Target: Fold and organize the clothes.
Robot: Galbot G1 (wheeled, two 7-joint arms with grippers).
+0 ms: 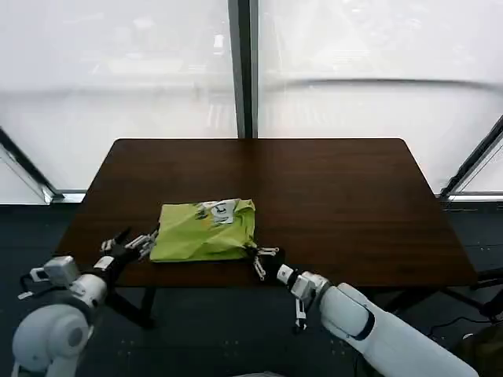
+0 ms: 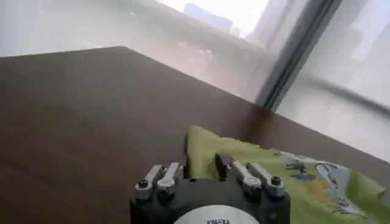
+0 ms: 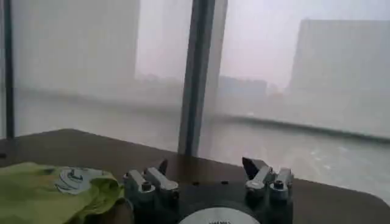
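Shirt folded, both arms flanking it.
The T-shirt [image 1: 204,230] sits near the counter's [image 1: 338,196] front edge; left gripper [image 1: 146,242] and right gripper [image 1: 264,262] wait beside it, jaws spread. Square corners gently.

dark wooden table [image 1: 330,196], folded T-shirt [image 1: 200,233] on it

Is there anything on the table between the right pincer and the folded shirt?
Nothing: in the head view the open right pincer sits at the lime-green folded T-shirt's near right corner, bare dark brown wooden table beside.
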